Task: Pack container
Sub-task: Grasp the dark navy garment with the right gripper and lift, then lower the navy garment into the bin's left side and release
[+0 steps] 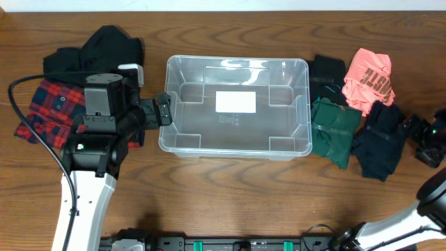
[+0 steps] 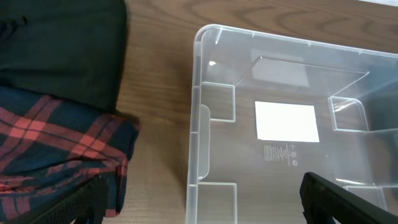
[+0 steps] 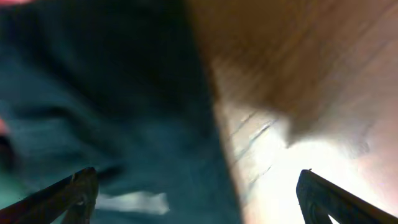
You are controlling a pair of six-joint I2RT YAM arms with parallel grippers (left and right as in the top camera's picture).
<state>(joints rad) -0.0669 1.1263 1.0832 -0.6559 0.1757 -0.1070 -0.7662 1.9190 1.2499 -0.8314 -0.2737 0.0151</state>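
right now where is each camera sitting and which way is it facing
overhead: above the table, facing straight down on the container; both arms show, left gripper beside its left wall, right gripper far right.
left wrist: on the left arm, facing down at the container's corner and plaid shirt; open fingers at bottom.
right wrist: blurred, close over dark fabric and the table; open fingers at bottom corners.
shared: overhead and left wrist both show the white label.

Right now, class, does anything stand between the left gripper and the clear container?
Nothing visible does. The left gripper hangs open right at the container's left wall; the plaid shirt and black garment lie off to its other side.
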